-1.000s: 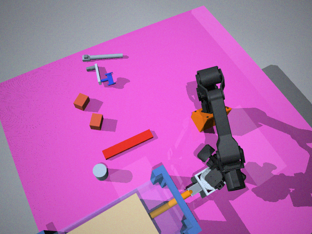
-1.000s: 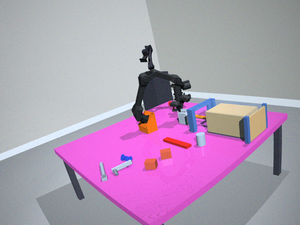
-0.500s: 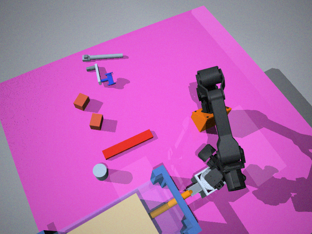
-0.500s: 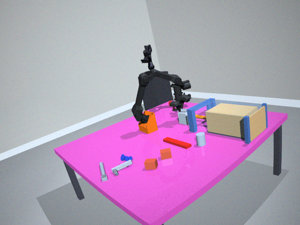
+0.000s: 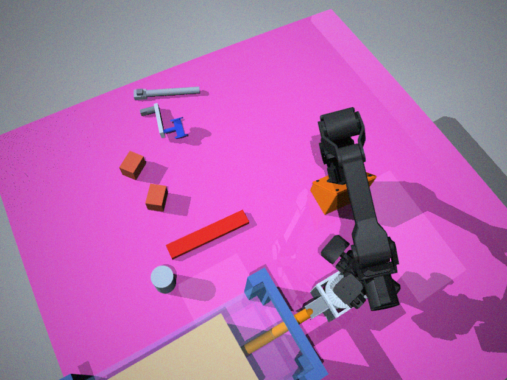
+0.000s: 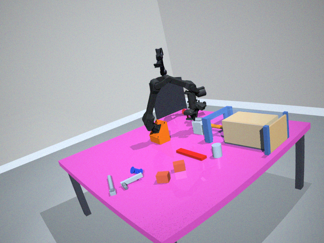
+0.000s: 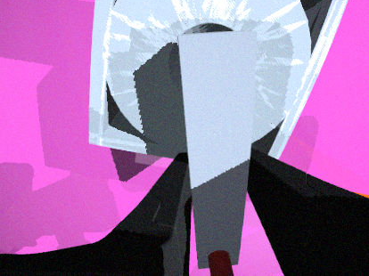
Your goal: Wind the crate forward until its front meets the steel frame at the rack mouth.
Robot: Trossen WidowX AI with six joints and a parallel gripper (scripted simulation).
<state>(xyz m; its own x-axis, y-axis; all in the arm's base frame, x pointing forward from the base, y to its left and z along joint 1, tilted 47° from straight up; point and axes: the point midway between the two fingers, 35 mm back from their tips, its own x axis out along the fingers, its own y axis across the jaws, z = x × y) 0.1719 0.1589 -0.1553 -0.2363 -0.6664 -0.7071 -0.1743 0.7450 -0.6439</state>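
Observation:
The white hand winch stands just outside the blue steel frame. An orange strap runs from it through the frame to the tan crate, which sits flat inside the clear guard. A grey winch handle with a dark red knob sits on top of the winch drum. My gripper is shut on the handle at its knob end, right above the winch. In the top view the arm hides the fingers.
A red bar, a grey cylinder and two orange cubes lie mid-table. A long grey bar and a crank with a blue knob lie far off. The arm's orange base is close by.

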